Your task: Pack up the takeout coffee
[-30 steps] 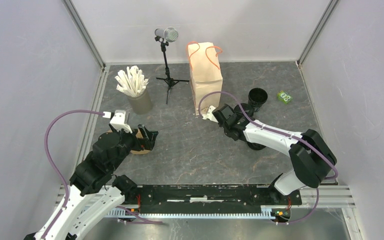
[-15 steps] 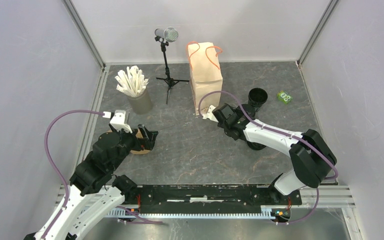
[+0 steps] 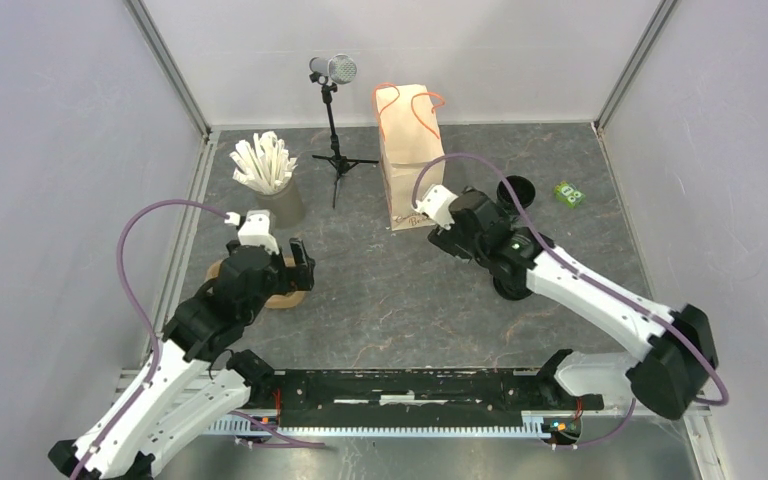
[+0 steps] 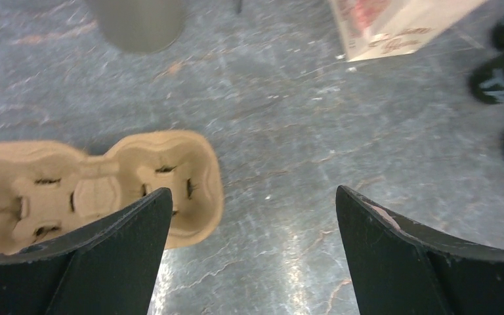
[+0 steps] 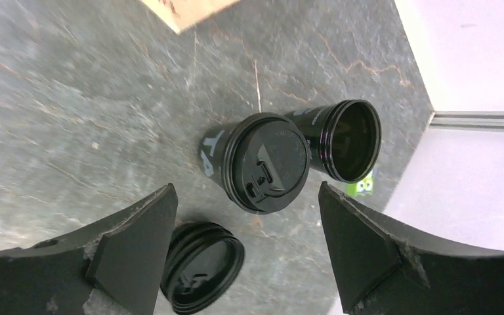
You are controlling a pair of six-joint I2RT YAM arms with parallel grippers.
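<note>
grey marbled table (image 3: pixel 380 300), both grippers spread wide and holding nothing.
right gripper (image 5: pixel 246 186) hangs above the lidded black coffee cup (image 5: pixel 266 164) at centre frame, with an open cup (image 5: pixel 344 139) just right of it and a loose lid (image 5: pixel 203 266) at lower left; left gripper (image 4: pixel 252 190) hovers beside a cardboard cup carrier (image 4: pixel 85 184).

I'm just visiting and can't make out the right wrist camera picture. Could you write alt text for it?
A lidded black coffee cup stands on the grey marbled table, framed by the open right gripper. An open black cup stands beside it, a loose black lid lies at lower left, and the corner of a brown paper bag shows at the top.
</note>
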